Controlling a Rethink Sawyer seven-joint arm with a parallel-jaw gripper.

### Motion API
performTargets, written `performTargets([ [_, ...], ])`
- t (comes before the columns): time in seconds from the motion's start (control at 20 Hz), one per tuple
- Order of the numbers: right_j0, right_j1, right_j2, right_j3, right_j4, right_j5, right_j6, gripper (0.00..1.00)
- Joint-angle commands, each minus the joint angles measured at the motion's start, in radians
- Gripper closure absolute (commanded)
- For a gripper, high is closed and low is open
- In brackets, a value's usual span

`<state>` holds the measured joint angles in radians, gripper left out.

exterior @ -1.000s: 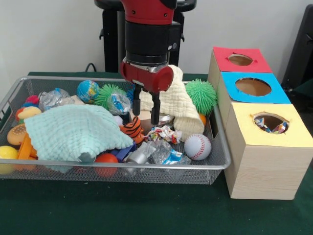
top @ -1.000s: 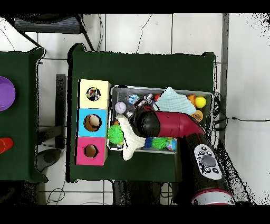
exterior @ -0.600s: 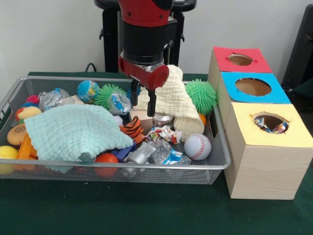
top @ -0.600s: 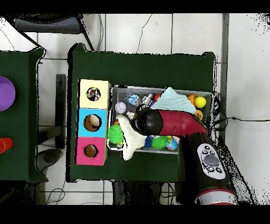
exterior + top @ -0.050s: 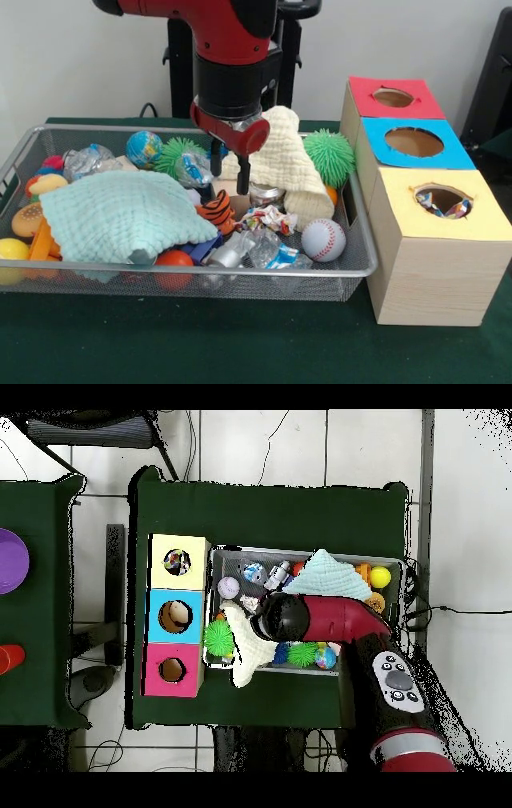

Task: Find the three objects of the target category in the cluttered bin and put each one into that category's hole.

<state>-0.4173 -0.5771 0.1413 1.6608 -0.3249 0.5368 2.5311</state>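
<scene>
Much of the wire mesh bin is screened: a mint green cloth covers the toys at its left half, and only edges of a burger toy, a yellow ball and an orange ball show around it. In the overhead view the arm hides the bin's middle. The gripper hangs above the bin's centre with its two dark fingers a short way apart and nothing between them, just left of a small metal can. A cream knitted cloth is draped over the bin's far rim beside it. Crumpled wrappers lie near the tiger-striped toy, with more silver wrappers toward the front rim and a baseball to the right. The bin stands on a dark green table cover, on a white tiled floor. Touching the bin's right side is a wooden box with a red hole, a blue hole and a yellow hole; wrappers are visible inside the yellow one. A spiky green ball rests inside the bin by its right wall.
</scene>
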Motion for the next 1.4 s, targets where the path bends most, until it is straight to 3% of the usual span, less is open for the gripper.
performTargets([
  [0.05,-0.016,0.063,0.096,-0.01,-0.029,-0.096,-0.066,0.0],
  [0.3,-0.025,0.079,0.113,0.003,0.014,-0.124,-0.024,0.0],
  [0.85,0.006,0.117,0.103,-0.013,0.035,-0.178,0.033,0.0],
  [1.4,0.035,0.278,0.083,-0.093,0.043,-0.237,0.046,0.0],
])
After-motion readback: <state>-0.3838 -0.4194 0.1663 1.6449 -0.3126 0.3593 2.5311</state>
